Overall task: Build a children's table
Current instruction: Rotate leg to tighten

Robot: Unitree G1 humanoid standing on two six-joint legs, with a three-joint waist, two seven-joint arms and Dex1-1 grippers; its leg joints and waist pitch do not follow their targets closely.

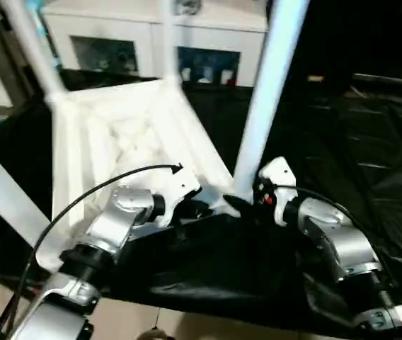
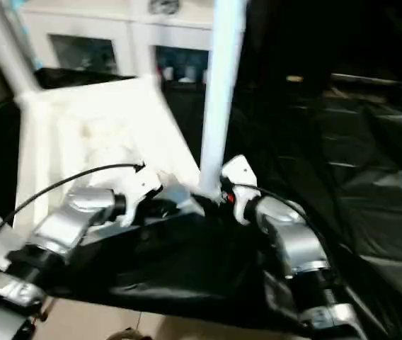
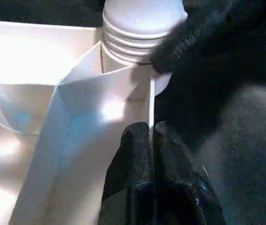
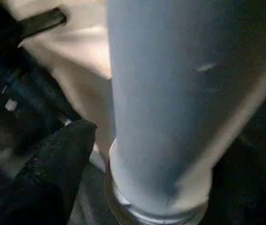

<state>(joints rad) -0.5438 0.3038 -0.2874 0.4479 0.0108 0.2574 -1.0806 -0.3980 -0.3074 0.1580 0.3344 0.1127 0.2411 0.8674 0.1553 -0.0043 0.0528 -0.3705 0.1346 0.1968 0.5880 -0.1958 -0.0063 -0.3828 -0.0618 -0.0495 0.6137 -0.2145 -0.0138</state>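
The children's table lies upside down, its white ribbed underside (image 1: pixel 127 134) facing up on black cloth. Several white tube legs stand in its corner sockets. The near right leg (image 1: pixel 268 92) rises from the corner between my grippers. My left gripper (image 3: pixel 151 131) is shut on a thin upright rib of the underside beside that corner. The leg's ribbed collar (image 3: pixel 140 28) sits just beyond it. My right gripper (image 1: pixel 247 200) is at the leg's base. One black finger (image 4: pixel 65 159) stands a little apart from the tube (image 4: pixel 161 93), jaws open; the other finger is hidden.
Black cloth (image 1: pixel 222 262) covers the work surface and spreads to the right. A white cabinet with glass doors (image 1: pixel 151 42) stands behind the table. Another leg (image 1: pixel 3 198) slants across the near left, and one (image 1: pixel 35 42) rises at the far left. Bare floor (image 1: pixel 137 322) shows below the cloth's near edge.
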